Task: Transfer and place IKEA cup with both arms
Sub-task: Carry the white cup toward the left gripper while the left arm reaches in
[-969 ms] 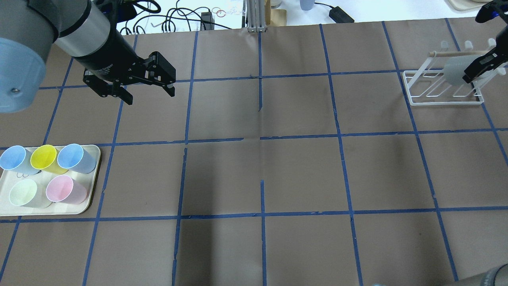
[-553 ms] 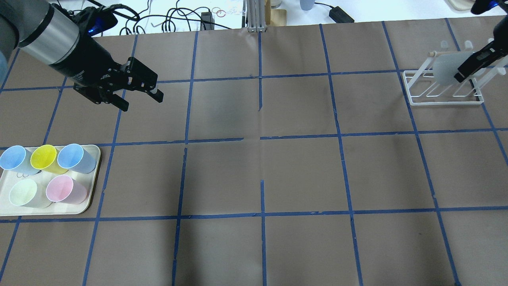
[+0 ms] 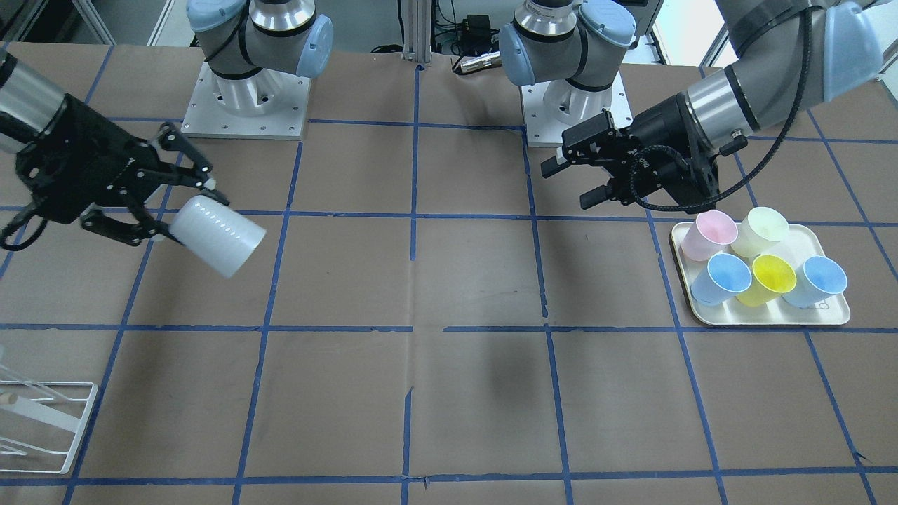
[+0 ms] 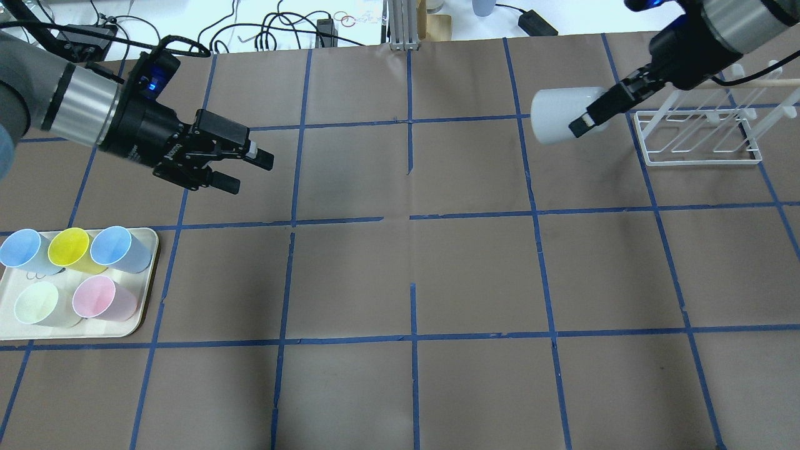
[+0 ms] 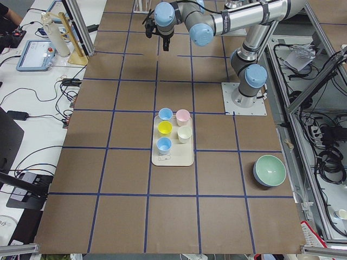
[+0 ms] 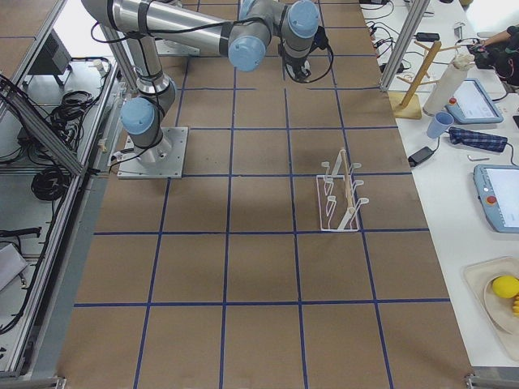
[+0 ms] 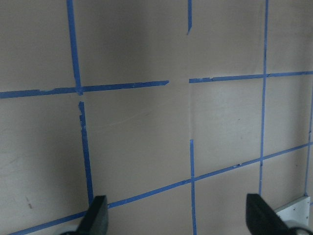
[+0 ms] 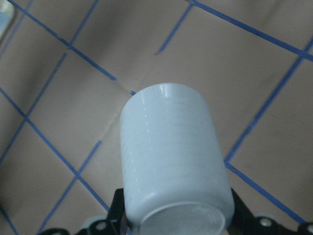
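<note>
Right jaws closed round the IKEA cup (image 4: 553, 115), apparently at its base end. Cup hangs clear of the table (image 4: 412, 281), long axis steeply tilted, running straight out ahead of them toward the left jaws. Left jaws spread wide, empty, facing the cup but well apart. Handover likely next; that gap must close first.

You have a cream tray (image 4: 147, 294) at the table's left edge in the overhead view, holding five upright cups: far row blue cup (image 4: 19, 249), yellow cup (image 4: 69, 247), second blue cup (image 4: 112, 245); near row pale-green cup (image 4: 36, 303), pink cup (image 4: 94, 297). White wire rack (image 4: 699, 134) stands far right. Green bowl (image 5: 270, 170) sits well apart from the tray
</note>
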